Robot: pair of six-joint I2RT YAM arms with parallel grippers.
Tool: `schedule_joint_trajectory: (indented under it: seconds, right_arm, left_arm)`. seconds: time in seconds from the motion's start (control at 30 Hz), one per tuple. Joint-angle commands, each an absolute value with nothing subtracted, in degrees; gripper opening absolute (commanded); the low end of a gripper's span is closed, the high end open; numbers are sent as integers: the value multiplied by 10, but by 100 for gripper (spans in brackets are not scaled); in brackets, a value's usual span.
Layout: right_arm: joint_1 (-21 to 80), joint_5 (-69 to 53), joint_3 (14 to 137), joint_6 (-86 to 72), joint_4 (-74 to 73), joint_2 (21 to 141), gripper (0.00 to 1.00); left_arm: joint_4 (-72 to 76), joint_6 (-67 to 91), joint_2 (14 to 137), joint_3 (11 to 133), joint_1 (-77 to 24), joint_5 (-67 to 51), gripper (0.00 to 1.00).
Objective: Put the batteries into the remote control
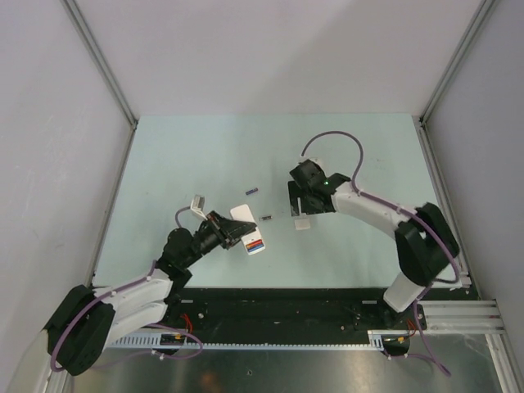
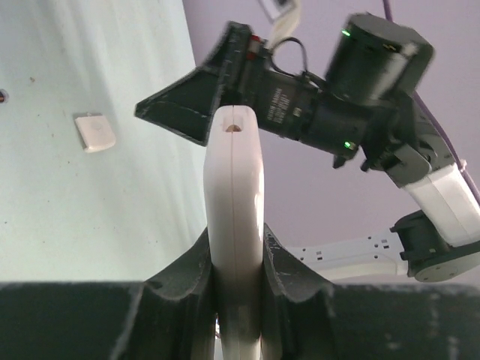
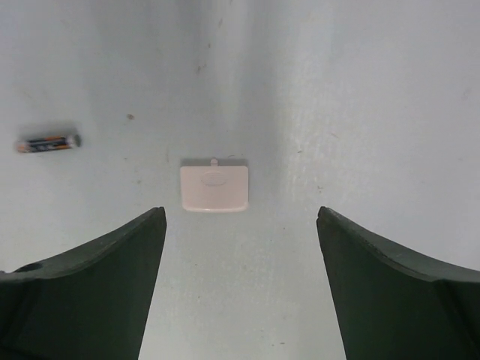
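My left gripper [image 1: 227,232] is shut on the remote control [image 1: 246,227], a white bar tilted above the table. A red and a blue battery [image 1: 256,243] show at its near end. In the left wrist view the remote [image 2: 234,180] stands edge-on, pinched between both fingers of the left gripper [image 2: 235,251]. A purple battery [image 1: 252,191] and a dark battery [image 1: 266,217] lie loose on the table. My right gripper [image 1: 300,206] hangs open over a small white cover [image 1: 302,223]. In the right wrist view its jaws stand wide around [image 3: 240,225], with the cover [image 3: 214,187] just ahead and the dark battery [image 3: 49,142] far left.
The pale green table [image 1: 180,164] is walled by grey panels at the back and both sides. A black rail [image 1: 286,303] runs along its near edge. In the left wrist view the right arm [image 2: 360,82] is close beyond the remote, and the cover [image 2: 95,132] lies on the table to the left.
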State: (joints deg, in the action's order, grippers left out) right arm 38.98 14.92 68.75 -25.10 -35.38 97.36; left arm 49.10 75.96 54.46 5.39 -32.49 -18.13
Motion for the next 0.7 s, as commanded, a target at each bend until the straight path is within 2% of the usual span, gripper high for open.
schedule_joint_trajectory:
  seconds: [0.0,0.03,0.1,0.3,0.43,0.67]
  right_arm:
    - [420,257,664,-285,-311,865,88]
    - [423,264,652,-296,-297,851,95]
    - [425,272,615,-306,-280,801,100]
    - [420,244,523,-304,-209,699,100]
    - [418,233,470,-305,-165,659,98]
    - [412,215,411,-317,-125,618,98]
  left_arm:
    - [581,742,533,40,-322,-170,0]
    - [604,738,533,34,-322,-172,0]
    - [620,732,532,30,-322,-175,0]
    - [681,709,527,17,-323,-186,0]
    - [771,660,522,-22,-323,-169,0]
    - [804,588,525,-18,-323,-178,0]
